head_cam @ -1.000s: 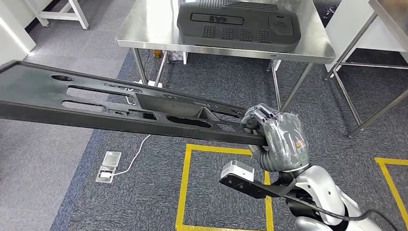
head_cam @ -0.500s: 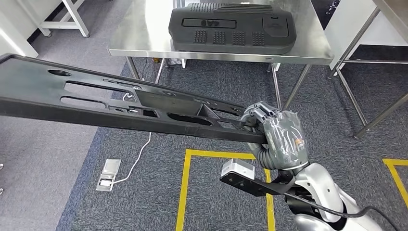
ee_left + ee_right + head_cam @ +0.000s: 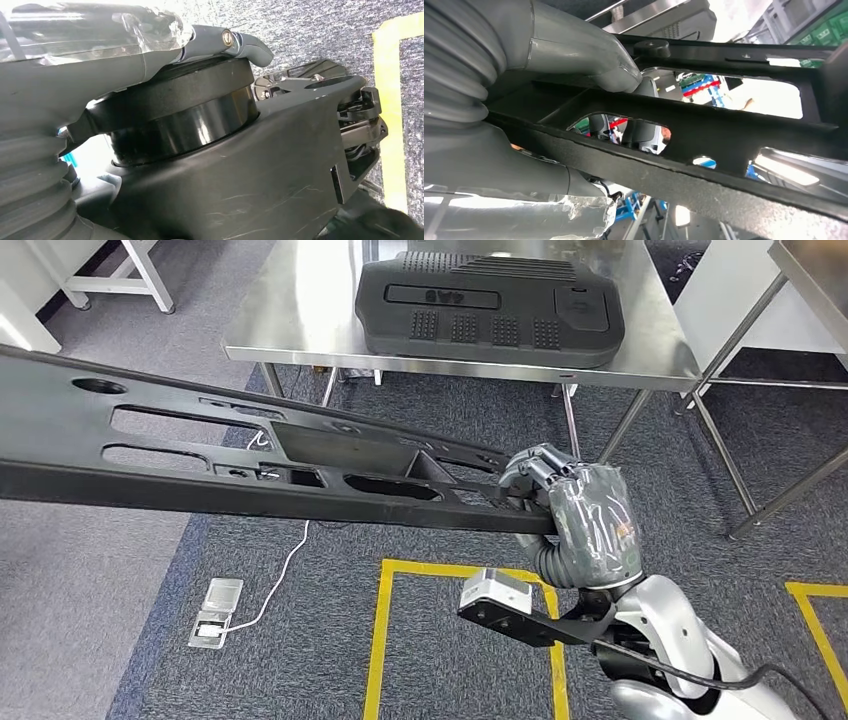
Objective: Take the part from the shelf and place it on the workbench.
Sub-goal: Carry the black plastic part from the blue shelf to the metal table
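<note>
Plastic, black and long, the part [image 3: 250, 455] is a flat frame pierced with oblong and round cutouts, held in the air and reaching from the right robot hand [image 3: 580, 515] out toward 9 o'clock. That robot hand grips its near end, thumb [image 3: 589, 55] pressed on the frame; whether the left robot hand [image 3: 70, 60] is closed or apart I cannot tell. At 12 o'clock a steel worktop [image 3: 300, 310] carries a ribbed black cover [image 3: 490, 308], above grey carpet [image 3: 450, 410] marked with yellow tape [image 3: 380, 630].
</note>
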{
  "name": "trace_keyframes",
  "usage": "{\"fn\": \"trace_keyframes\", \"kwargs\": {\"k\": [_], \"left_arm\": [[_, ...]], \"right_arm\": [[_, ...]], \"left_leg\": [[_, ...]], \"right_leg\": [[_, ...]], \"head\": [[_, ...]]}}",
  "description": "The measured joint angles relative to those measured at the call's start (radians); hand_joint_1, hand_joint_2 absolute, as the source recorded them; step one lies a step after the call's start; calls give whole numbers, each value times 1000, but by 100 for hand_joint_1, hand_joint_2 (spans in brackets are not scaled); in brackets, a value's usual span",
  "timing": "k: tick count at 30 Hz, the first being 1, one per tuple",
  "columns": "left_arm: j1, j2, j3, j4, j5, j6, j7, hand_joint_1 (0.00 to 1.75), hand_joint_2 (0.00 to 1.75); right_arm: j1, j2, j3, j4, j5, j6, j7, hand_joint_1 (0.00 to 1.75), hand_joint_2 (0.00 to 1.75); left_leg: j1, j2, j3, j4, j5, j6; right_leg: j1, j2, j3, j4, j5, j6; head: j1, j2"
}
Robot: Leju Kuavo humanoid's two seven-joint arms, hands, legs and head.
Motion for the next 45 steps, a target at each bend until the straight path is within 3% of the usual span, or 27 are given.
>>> {"fn": "trace_keyframes", "kwargs": {"k": [1, 2, 4, 5, 6, 8, 10, 12, 15, 17, 18, 20, 21, 22, 26, 28, 31, 32, 33, 34, 35, 37, 38, 40, 42, 43, 45], "left_arm": [[0, 0, 0, 0, 1, 0, 2, 0, 175], [1, 0, 0, 0, 1, 0, 4, 0, 175], [2, 0, 0, 0, 2, 0, 9, 0, 175], [3, 0, 0, 0, 2, 0, 11, 0, 175], [3, 0, 0, 0, 2, -1, 12, 0, 175], [4, 0, 0, 0, 1, -2, 11, 0, 175], [4, 1, 0, 1, 1, -3, 10, 0, 175], [4, 3, 0, 1, 0, -4, 9, 0, 175], [-1, 3, 0, 0, -1, -4, 5, 0, 175], [-3, 3, 0, -1, -1, -4, 2, 0, 175], [-4, 3, 0, -1, -1, -4, 1, 0, 175], [-3, 3, 0, -2, -1, -5, 1, 0, 175], [-3, 3, 0, -2, -1, -5, 1, 0, 175], [-3, 3, 0, -2, 0, -5, 2, 0, 175], [-2, 2, 0, -4, 1, -5, 3, 0, 175], [-2, 2, 0, -5, 2, -5, 4, 0, 175], [-1, 2, 0, -5, 2, -6, 6, 0, 175], [-1, 2, 0, -5, 2, -6, 7, 0, 175], [0, 2, 0, -5, 2, -6, 7, 0, 175], [1, 2, 0, -5, 2, -6, 7, 0, 175], [1, 2, 0, -5, 2, -6, 8, 0, 175], [3, 2, 0, -5, 2, -7, 9, 0, 175], [4, 2, 0, -5, 2, -8, 10, 0, 175], [4, 2, 0, -5, 0, -9, 10, 0, 175], [4, 3, 0, -5, -1, -11, 12, 0, 175], [4, 4, 0, -4, -1, -12, 12, 0, 175], [1, 4, 0, -5, -3, -12, 12, 0, 175]], "right_arm": [[0, 0, 0, 2, -1, 0, 0, 175, 175], [0, 0, 0, 3, -2, 0, 0, 175, 175], [0, 0, 0, 5, -2, 0, 2, 175, 175], [1, 0, 0, 5, -1, 0, 4, 175, 175], [2, 0, 0, 5, 1, 0, 6, 175, 175], [6, 0, 0, 4, 6, 3, 15, 175, 175], [9, 0, -1, 3, 10, 9, 23, 175, 175], [10, -1, -2, 1, 13, 13, 27, 175, 175], [12, 0, -2, -1, 15, 17, 30, 175, 175], [14, 0, -1, -1, 16, 19, 31, 175, 175], [14, 0, -1, -1, 16, 20, 32, 175, 175], [14, 0, 0, -1, 16, 21, 33, 175, 175], [14, 0, 0, -1, 16, 22, 34, 175, 175], [13, 0, 0, -1, 16, 23, 34, 175, 175], [13, -2, -1, -2, 16, 30, 36, 175, 175], [12, -5, -2, -3, 16, 32, 37, 175, 175], [15, -6, 0, -4, 16, 35, 38, 175, 175], [17, -6, 0, -4, 16, 36, 38, 175, 175], [18, -6, 0, -4, 16, 37, 39, 175, 175], [18, -6, 0, -4, 16, 38, 39, 175, 175], [18, -6, 0, -4, 16, 38, 39, 175, 175], [16, -6, 0, -4, 16, 39, 39, 175, 175], [15, -6, 0, -5, 16, 40, 39, 175, 175], [16, -6, 0, -7, 17, 41, 41, 175, 175], [21, -6, 0, -11, 19, 40, 44, 175, 175], [24, -6, 0, -14, 21, 40, 45, 175, 175], [27, -6, 0, -19, 25, 40, 47, 175, 175]], "left_leg": [[0, -1, 6, 0, -5, 1], [1, -2, 14, 0, -12, 0], [2, -4, 35, 0, -28, -5], [1, -4, 42, 0, -36, -10], [-1, -4, 45, -1, -43, -15], [-4, -4, 47, -5, -51, -24], [-6, -3, 54, -8, -59, -33], [-8, -2, 40, 38, -87, -44], [-12, -1, -62, 228, -155, -55], [-15, -1, -107, 288, -144, -55], [-16, -1, -105, 265, -110, -53], [-16, -2, -69, 149, -21, -47], [-16, -2, -56, 101, 9, -45], [-16, -2, -46, 65, 19, -41], [-11, -5, -29, 19, 3, -17], [-3, -4, -19, 12, 0, -9], [-2, -2, -8, 10, -9, -1], [-2, -3, -4, 10, -13, 0], [-3, -3, 2, 10, -18, 1], [-3, -4, 10, 10, -24, 0], [-3, -5, 21, 10, -31, -1], [-5, -6, 38, 6, -45, -7], [-6, -6, 41, 5, -50, -11], [-9, -5, 42, -1, -53, -18], [-12, -3, 47, 2, -61, -27], [-13, -3, 41, 23, -74, -33], [-14, -2, -8, 133, -122, -45]], "right_leg": [[-2, 0, -30, 31, 8, 1], [-4, 0, -42, 25, 37, 2], [-4, -1, -16, -88, 134, -1], [-2, -2, 5, -147, 168, -2], [1, -2, 23, -196, 182, -6], [6, -1, 39, -228, 169, -16], [1, 1, 47, -238, 160, -27], [-5, -1, 61, -246, 155, -37], [-3, -6, 81, -249, 141, -50], [0, -5, 99, -249, 128, -53], [2, -3, 110, -249, 120, -52], [3, 0, 131, -249, 105, -49], [4, 1, 136, -249, 100, -46], [6, 2, 136, -248, 97, -43], [11, 5, 121, -239, 90, -26], [11, 3, 97, -182, 61, -14], [5, 0, -16, 8, -1, 1], [3, -1, -50, 51, -3, 2], [3, -1, -67, 63, 12, 1], [4, -1, -64, 32, 50, -2], [4, -1, -43, -35, 102, -6], [9, -1, 11, -166, 169, -16], [12, -1, 28, -207, 176, -21], [17, 0, 38, -231, 164, -27], [9, 0, 46, -240, 159, -35], [5, -2, 53, -245, 156, -40], [2, -6, 68, -250, 148, -50]], "head": [[3, 0], [6, 0], [13, 0], [15, 0], [19, 0], [18, 0], [13, 0], [1, 0], [-18, 0], [-23, 0], [-26, 0], [-30, 0], [-32, 0], [-35, 0], [-33, 0], [-22, 0], [-5, 0], [-2, 0], [1, 0], [5, 0], [9, 0], [14, 0], [16, 0], [17, 0], [12, 0], [6, 0], [-7, 0]]}}
